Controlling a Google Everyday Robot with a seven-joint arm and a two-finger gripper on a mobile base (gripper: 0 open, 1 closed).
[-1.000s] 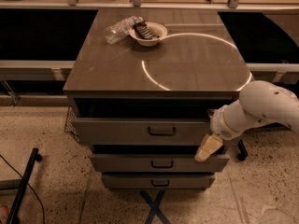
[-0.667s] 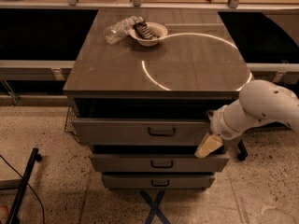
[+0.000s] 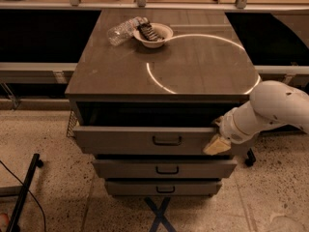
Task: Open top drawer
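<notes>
Top drawer (image 3: 120, 140) partly out; pincer (image 3: 217, 144) at its right end, grip state can't be told. Next: pull outward.

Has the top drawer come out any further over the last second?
Yes, slightly. The top drawer stands farther out toward the camera from the cabinet top, widening the dark gap. The gripper is at its right end.

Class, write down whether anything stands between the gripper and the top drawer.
Nothing visible does. The gripper is at the right end of the top drawer, which already stands partly pulled out.
</notes>
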